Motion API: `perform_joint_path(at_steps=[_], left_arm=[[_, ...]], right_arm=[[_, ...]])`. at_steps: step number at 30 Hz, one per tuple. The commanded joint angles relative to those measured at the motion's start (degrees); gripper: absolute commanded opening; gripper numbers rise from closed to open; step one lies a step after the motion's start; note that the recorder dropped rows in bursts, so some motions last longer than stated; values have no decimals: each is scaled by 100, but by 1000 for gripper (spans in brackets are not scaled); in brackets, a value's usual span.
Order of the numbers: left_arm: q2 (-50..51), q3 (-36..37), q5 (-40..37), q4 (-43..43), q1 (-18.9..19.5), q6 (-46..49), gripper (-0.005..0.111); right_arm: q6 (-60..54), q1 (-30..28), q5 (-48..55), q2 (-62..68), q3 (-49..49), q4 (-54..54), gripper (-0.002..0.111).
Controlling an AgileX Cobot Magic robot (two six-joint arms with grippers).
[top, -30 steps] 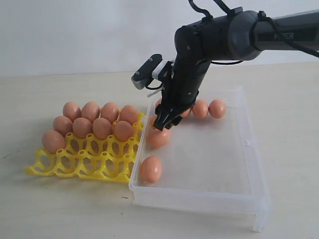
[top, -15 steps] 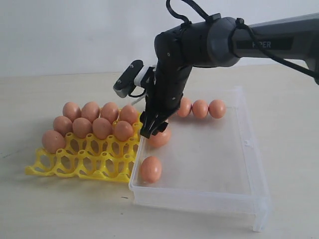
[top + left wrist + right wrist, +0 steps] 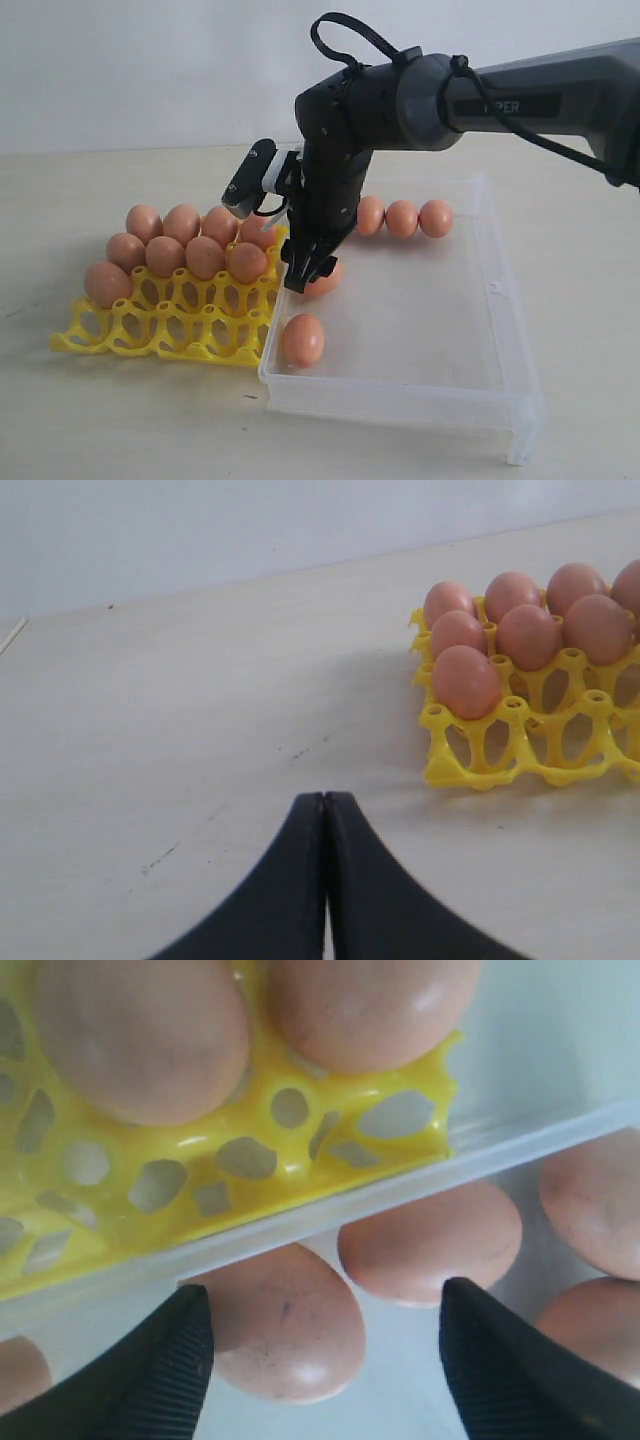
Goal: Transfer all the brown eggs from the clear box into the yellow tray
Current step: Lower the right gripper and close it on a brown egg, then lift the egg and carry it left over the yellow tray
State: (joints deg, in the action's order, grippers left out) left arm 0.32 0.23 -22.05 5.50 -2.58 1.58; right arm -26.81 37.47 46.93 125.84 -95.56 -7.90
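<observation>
Shifted left since a second ago, the right gripper (image 3: 306, 272) now hangs at the clear box's (image 3: 500, 300) left wall. Its jaws are wide and hold nothing, directly over two brown eggs (image 3: 285, 1330) lying inside. Four more eggs line the box's far wall; one sits near its front left corner. Nine eggs sit in the yellow tray (image 3: 160, 330), just beside the box. Left gripper (image 3: 325, 810) is pinched closed over the bench (image 3: 150, 730).

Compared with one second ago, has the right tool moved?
Yes. The right tool has shifted left and lower over the clear box, toward its wall beside the yellow tray.
</observation>
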Motion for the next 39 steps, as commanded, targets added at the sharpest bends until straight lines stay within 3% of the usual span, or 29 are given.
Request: perform_joint_path(at_steps=[1, 21, 36, 39], left_arm=[[-32, -23, 35, -6, -28, -26, 0], [-32, -23, 35, -6, -28, -26, 0], [-32, -23, 35, -6, -28, -26, 0], [-32, -23, 35, -6, -28, -26, 0]], right_arm=[[-68, 46, 6, 63, 39, -2, 61], [454, 114, -33, 355, 95, 37, 58], [1163, 114, -767, 355, 95, 502, 58], [1190, 114, -782, 355, 95, 591, 52]])
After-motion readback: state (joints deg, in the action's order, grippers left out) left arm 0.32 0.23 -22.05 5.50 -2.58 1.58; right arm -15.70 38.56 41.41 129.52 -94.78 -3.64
